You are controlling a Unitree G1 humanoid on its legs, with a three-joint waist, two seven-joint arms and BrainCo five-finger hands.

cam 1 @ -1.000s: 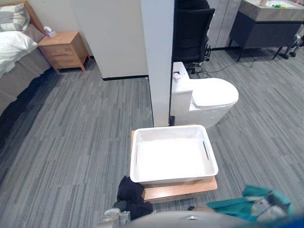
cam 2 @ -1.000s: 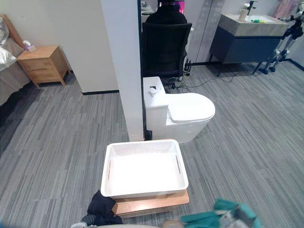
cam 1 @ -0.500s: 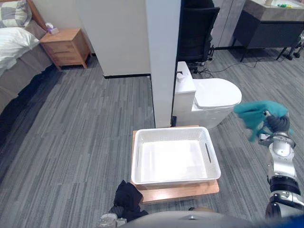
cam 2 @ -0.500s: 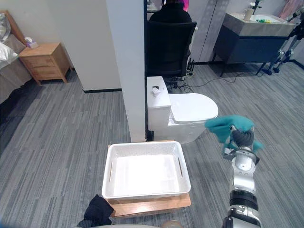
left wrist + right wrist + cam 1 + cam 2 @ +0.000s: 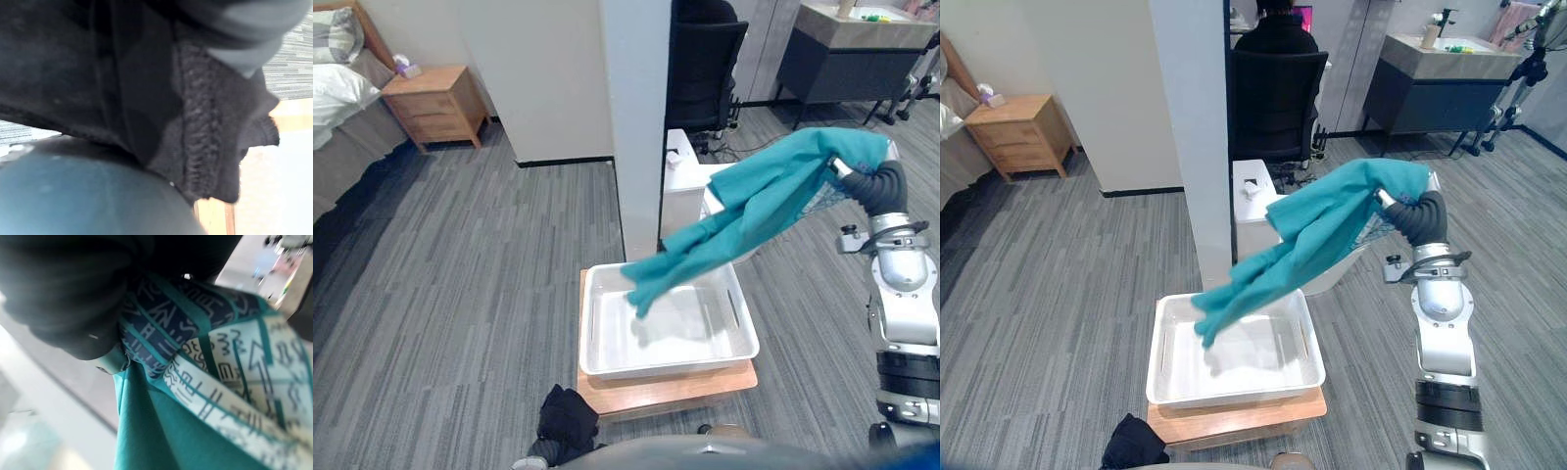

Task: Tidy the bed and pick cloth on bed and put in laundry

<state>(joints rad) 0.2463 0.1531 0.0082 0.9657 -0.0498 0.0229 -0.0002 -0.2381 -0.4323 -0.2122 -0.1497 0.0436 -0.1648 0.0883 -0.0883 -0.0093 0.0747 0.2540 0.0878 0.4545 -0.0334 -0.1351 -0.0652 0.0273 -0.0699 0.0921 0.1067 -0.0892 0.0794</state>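
A long teal cloth (image 5: 764,211) hangs in the air from my raised right hand (image 5: 873,184), which is shut on its upper end at the right. The cloth streams down to the left, and its loose tail (image 5: 646,279) hovers over the white laundry basket (image 5: 597,367). The right wrist view has the same cloth (image 5: 195,431), with a patterned lining, against the hand's dark cover. Low at the front, my left hand (image 5: 530,460) holds a black knitted cloth (image 5: 568,419) just before the basket's near left corner. This black cloth (image 5: 146,98) sits close up in the left wrist view.
The basket rests on a low wooden platform (image 5: 666,390). A white pillar (image 5: 636,127) and a toilet (image 5: 1253,196) stand right behind it. A black office chair (image 5: 705,69) and a dark vanity (image 5: 852,49) are farther back. A nightstand (image 5: 431,103) and the bed (image 5: 342,108) are far left.
My right arm has risen from the lower right and swung the teal cloth up and leftward, so its tail now trails over the basket. The left hand with the black cloth stays low.
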